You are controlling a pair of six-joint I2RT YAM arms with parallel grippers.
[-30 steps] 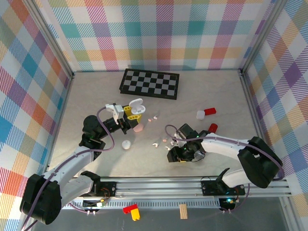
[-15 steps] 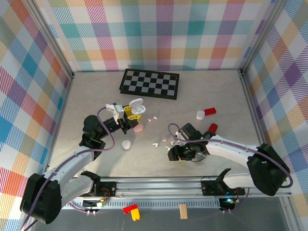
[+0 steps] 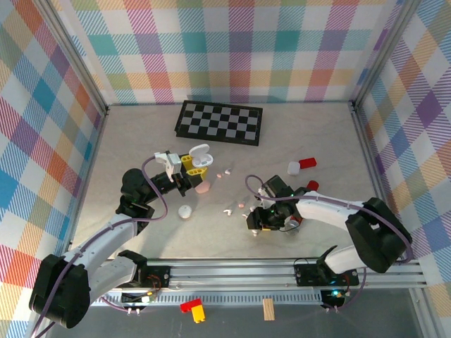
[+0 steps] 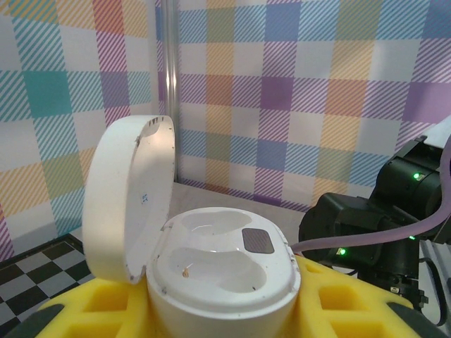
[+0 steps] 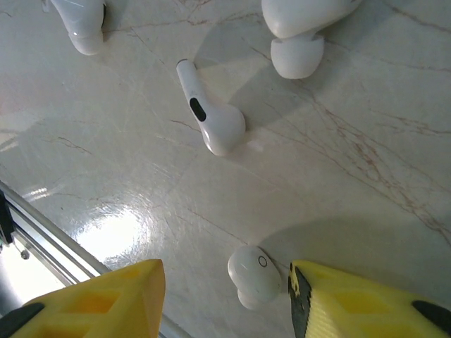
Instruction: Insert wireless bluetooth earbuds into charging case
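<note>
Right gripper [image 5: 223, 283]: low over the table [image 5: 352, 176], jaws apart, gripping nothing.
Nearest earbud [image 5: 254, 276]: lies on the table between the yellow fingers [image 5: 331, 296], just beside the right-hand one.
Left gripper [image 3: 188, 165]: clamped on the open charging case [image 4: 218, 260].
Left wrist view: the lid raised, two wells inside.
Earbuds, right wrist view: four, one with its stem [image 5: 210, 116] in full.
Loose cases, top view: pink case [image 3: 203, 187], white case [image 3: 185, 211].
</note>
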